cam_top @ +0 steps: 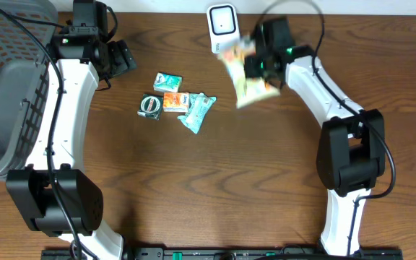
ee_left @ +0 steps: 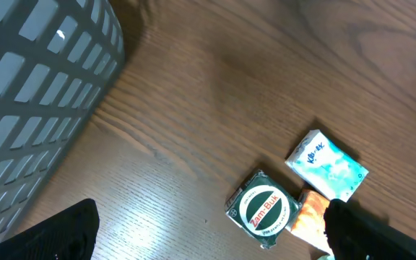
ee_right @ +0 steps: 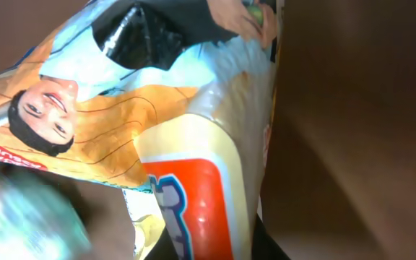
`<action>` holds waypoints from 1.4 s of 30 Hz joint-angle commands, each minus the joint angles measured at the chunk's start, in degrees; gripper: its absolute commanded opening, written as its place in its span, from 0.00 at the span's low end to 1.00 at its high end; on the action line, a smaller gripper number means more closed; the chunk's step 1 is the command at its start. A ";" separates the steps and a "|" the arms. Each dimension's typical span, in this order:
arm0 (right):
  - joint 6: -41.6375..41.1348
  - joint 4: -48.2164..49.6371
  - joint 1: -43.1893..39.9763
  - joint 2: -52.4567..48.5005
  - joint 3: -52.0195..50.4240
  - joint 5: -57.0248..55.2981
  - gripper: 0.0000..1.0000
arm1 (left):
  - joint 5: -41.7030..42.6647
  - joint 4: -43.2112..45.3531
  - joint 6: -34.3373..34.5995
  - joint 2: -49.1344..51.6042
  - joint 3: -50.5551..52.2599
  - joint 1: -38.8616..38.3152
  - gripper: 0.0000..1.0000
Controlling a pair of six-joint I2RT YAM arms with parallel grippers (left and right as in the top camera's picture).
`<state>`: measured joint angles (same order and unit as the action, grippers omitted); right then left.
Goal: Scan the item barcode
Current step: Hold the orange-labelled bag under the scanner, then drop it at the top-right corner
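Snack packet (ee_right: 157, 144) clenched in the right gripper (cam_top: 257, 66), held above the desk (cam_top: 215, 180) just beside the white scanner (cam_top: 222, 20).
Glossy film: probably light, floppy and slippery, best pinched at a sealed edge. The brown wooden desk looks smooth; small packs (cam_top: 175, 102) lie mid-desk; the left gripper (cam_top: 118, 59) gapes empty by the grey basket (cam_top: 13, 87).
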<state>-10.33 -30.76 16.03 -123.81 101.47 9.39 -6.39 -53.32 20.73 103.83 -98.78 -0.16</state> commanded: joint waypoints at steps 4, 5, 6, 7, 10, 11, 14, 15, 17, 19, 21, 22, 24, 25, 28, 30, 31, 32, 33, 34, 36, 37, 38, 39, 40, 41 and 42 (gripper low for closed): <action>-1.66 18.29 0.37 1.64 3.63 -0.04 0.01 | -0.70 -0.02 -0.35 0.33 -0.33 0.00 0.98; -1.66 21.51 0.42 1.27 3.63 -0.04 0.01 | -0.70 -0.02 -0.35 0.33 -0.33 0.00 0.98; -1.66 24.37 0.42 1.01 3.63 -0.04 0.01 | -0.70 0.00 -0.35 0.33 -0.33 0.00 0.98; -1.64 27.34 0.44 0.59 3.63 -0.09 0.01 | -0.70 -0.02 -0.35 0.35 -0.33 0.00 0.98; -1.70 34.36 0.57 -1.27 3.63 -1.60 0.01 | -0.70 -0.02 -0.35 0.35 -0.33 0.00 0.98; -1.86 37.13 0.63 -2.21 3.63 -1.51 0.01 | -0.70 -0.02 -0.35 0.33 -0.33 0.00 0.98; -3.76 45.27 0.76 -5.49 3.63 -1.49 0.01 | -0.70 -0.02 -0.35 0.33 -0.33 0.00 0.98; -3.87 48.33 0.85 -6.73 3.63 -1.51 0.01 | -0.70 -0.02 -0.35 0.35 -0.33 0.00 0.98; -3.87 52.96 0.92 -8.79 3.63 -1.51 0.01 | -0.70 -0.02 -0.35 0.33 -0.33 0.00 0.98; -5.03 57.24 0.92 -10.80 3.63 -1.51 0.01 | -0.70 -0.02 -0.35 0.35 -0.33 0.00 0.98; -6.67 59.52 0.94 -12.17 3.63 -1.51 0.01 | -0.70 -0.02 -0.35 0.35 -0.33 0.00 0.98; -7.37 60.15 0.94 -12.59 3.63 -1.51 0.01 | -0.70 -0.02 -0.35 0.35 -0.33 0.00 0.98; -7.45 60.54 0.85 -12.83 3.63 -1.77 0.01 | -0.70 -0.02 -0.35 0.33 -0.33 0.00 0.98; -7.43 60.59 0.74 -12.83 3.63 -1.79 0.01 | -0.70 -0.02 -0.35 0.35 -0.33 0.00 0.98; -7.45 61.90 -0.04 -12.66 3.65 -1.70 0.01 | -0.70 -0.02 -0.35 0.35 -0.33 0.00 0.98; -7.50 62.95 -1.01 -12.24 3.65 -1.68 0.01 | -0.70 -0.02 -0.35 0.35 -0.33 0.00 0.98; -7.65 63.14 -1.57 -11.80 3.65 -1.68 0.01 | -0.70 -0.02 -0.35 0.35 -0.33 0.00 0.98; -8.13 63.17 -2.43 -11.19 3.65 -1.68 0.01 | -0.70 -0.02 -0.35 0.35 -0.33 0.00 0.98; -8.79 62.95 -3.50 -10.27 3.65 -1.42 0.01 | -0.70 -0.02 -0.35 0.33 -0.33 -0.02 0.98; -9.01 62.47 -4.35 -9.51 3.65 -0.96 0.01 | -0.70 -0.02 -0.35 0.35 -0.33 0.00 0.97; -8.94 59.63 -6.58 -7.45 3.65 0.07 0.01 | -0.70 -0.02 -0.35 0.33 -0.33 0.00 0.98; -8.92 56.92 -7.85 -6.14 3.65 0.04 0.01 | -0.70 -0.02 -0.35 0.33 -0.33 0.00 0.98; -8.87 53.46 -9.29 -4.81 3.65 -0.02 0.01 | -0.70 -0.02 -0.35 0.35 -0.33 0.00 0.98; -8.33 50.23 -10.64 -3.72 3.65 0.00 0.01 | -0.70 -0.02 -0.35 0.35 -0.33 0.00 0.98; -7.41 46.60 -12.20 -2.64 3.65 0.00 0.01 | -0.70 -0.02 -0.35 0.35 -0.33 0.00 0.98; -6.25 43.19 -13.62 -1.68 3.65 -0.02 0.01 | -0.70 -0.02 -0.35 0.33 -0.33 0.00 0.98; -4.28 39.28 -15.26 -0.79 3.65 -0.04 0.01 | -0.70 -0.02 -0.35 0.33 -0.33 0.00 0.98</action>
<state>-17.37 11.86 5.26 -131.11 104.12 9.43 -6.39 -53.32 20.71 103.83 -98.78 -0.16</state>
